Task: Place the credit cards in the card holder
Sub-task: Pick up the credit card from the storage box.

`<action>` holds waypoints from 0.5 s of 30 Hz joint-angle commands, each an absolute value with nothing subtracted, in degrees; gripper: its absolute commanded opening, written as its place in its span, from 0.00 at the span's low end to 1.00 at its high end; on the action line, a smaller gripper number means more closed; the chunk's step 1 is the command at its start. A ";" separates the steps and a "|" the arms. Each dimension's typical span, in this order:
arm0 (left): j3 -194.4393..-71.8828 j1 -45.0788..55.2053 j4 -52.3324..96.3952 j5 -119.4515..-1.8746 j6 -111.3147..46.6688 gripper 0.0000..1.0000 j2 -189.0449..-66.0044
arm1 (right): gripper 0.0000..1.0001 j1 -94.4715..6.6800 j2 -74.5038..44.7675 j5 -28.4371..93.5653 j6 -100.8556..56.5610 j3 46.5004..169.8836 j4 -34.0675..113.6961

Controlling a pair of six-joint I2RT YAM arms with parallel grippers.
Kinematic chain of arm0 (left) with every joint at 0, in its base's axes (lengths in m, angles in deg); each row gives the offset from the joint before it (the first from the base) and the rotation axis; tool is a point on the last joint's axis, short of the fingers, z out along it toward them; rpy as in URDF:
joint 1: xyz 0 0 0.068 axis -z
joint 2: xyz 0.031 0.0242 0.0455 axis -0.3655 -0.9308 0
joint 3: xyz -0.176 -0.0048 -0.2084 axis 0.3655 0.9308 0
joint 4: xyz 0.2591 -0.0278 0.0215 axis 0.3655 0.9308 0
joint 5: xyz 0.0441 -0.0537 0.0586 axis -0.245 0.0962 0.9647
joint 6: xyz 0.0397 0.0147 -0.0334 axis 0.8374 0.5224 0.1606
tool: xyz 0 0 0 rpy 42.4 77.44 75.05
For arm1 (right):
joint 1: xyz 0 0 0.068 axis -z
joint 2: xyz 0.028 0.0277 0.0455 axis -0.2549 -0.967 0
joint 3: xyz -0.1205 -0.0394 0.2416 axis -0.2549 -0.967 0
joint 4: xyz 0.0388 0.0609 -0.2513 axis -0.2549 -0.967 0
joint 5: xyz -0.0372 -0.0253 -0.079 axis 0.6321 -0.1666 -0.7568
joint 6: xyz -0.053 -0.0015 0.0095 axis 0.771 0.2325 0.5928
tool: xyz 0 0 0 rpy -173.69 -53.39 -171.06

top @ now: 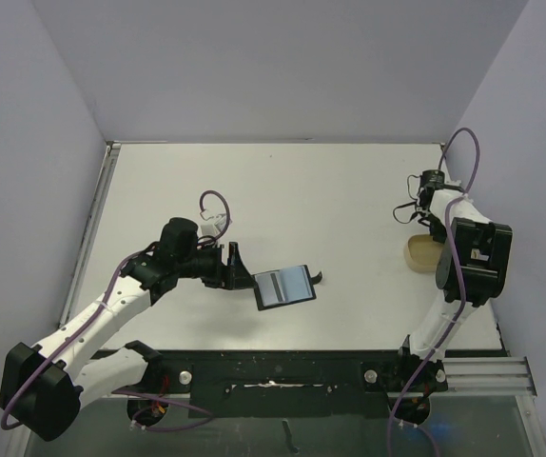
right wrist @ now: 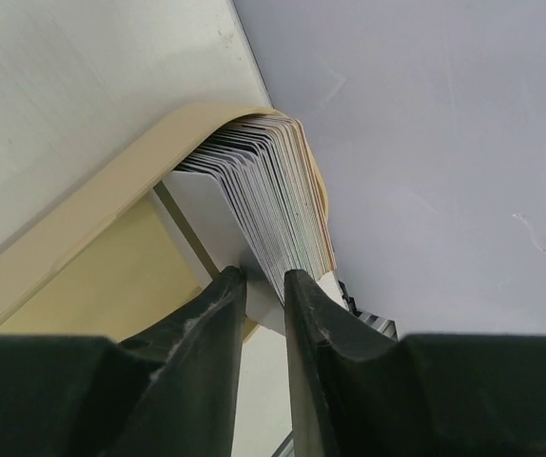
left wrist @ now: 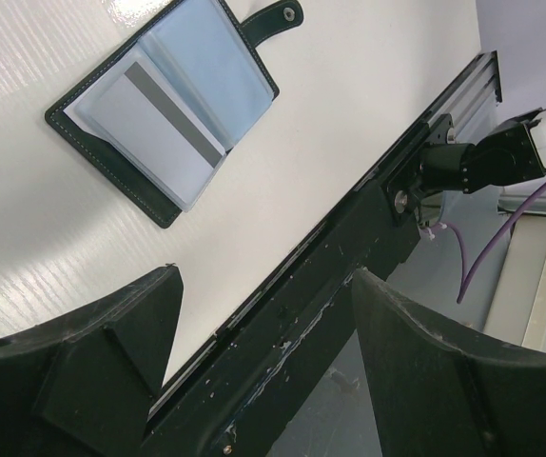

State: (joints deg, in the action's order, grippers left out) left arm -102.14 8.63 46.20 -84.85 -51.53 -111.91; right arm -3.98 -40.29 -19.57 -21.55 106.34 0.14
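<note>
A robotics lab test cell: a bare white worktop (top: 292,190) boxed in by plain pale partition walls (top: 282,67), two white arms bolted to a black rail (top: 282,371) at its near edge, purple cables (top: 468,152) looping loose

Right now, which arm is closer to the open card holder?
Left. Its fingers sit just beside the card holder; the right fingers are far off at the tan tray.
</note>
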 commanded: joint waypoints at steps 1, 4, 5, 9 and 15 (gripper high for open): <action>-103.00 8.73 45.59 -85.54 -50.36 0.72 -111.35 | 0.20 -4.30 -38.84 -20.98 -21.61 108.30 -0.16; -103.03 8.46 45.58 -85.67 -50.36 0.72 -111.34 | 0.11 -4.70 -38.55 -19.66 -21.66 108.69 -0.66; -102.93 8.39 45.50 -85.74 -50.36 0.72 -111.28 | 0.08 -5.30 -38.33 -19.16 -21.74 108.86 -1.00; -102.90 8.11 45.38 -86.04 -50.36 0.72 -111.27 | 0.00 -9.47 -38.20 -19.35 -23.75 110.22 -4.87; -102.67 7.93 45.21 -86.24 -50.45 0.72 -111.22 | 0.00 -12.79 -36.96 -17.07 -27.58 112.24 -9.67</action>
